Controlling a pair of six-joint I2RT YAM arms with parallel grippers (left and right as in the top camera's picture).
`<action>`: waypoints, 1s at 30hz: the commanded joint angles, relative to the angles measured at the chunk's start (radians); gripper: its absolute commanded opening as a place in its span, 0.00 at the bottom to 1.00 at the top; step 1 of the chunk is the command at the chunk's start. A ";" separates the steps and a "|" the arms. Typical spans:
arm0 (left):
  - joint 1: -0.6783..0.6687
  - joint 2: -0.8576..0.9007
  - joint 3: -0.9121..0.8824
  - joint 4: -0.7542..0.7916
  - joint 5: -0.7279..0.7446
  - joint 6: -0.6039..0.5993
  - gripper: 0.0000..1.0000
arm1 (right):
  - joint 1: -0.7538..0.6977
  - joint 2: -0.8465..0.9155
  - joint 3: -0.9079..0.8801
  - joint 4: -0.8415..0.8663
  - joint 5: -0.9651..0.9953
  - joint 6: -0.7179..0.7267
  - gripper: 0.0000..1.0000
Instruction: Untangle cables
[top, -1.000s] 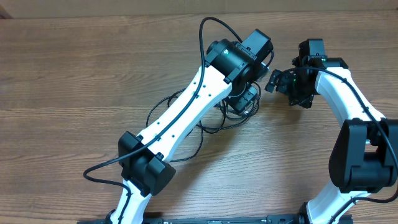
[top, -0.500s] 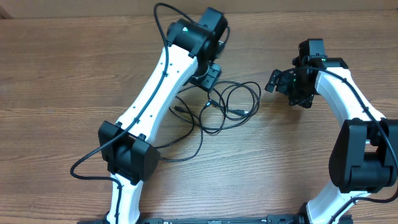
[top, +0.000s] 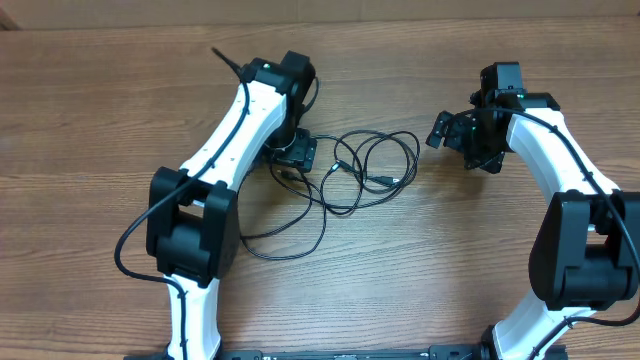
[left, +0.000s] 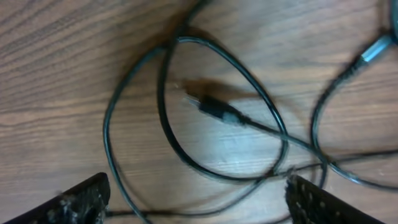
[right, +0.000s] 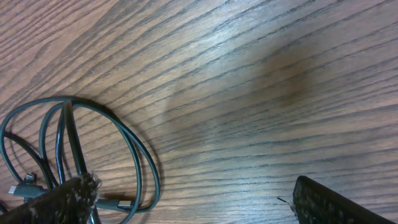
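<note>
The cables (top: 338, 166) lie in a loose black tangle at the middle of the wooden table (top: 100, 100) — thin cords looping over one another, small plugs showing, one greyish. The left gripper (top: 296, 155) hangs at their left edge, fingers spread wide, holding nothing; the right gripper (top: 448, 131), further right, gapes too.

Overhead looks straight down, far; both wrist views close, downward, sharing cables (left: 217, 111).
</note>
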 joint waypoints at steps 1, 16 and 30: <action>0.007 -0.003 -0.027 0.037 0.000 -0.037 0.80 | -0.002 -0.012 -0.008 0.003 0.010 0.003 1.00; 0.002 -0.003 -0.027 0.066 0.070 -0.041 0.05 | -0.002 -0.012 -0.008 0.003 0.010 0.003 1.00; 0.005 0.000 -0.060 0.063 -0.039 -0.377 0.39 | -0.002 -0.012 -0.008 0.003 0.010 0.003 1.00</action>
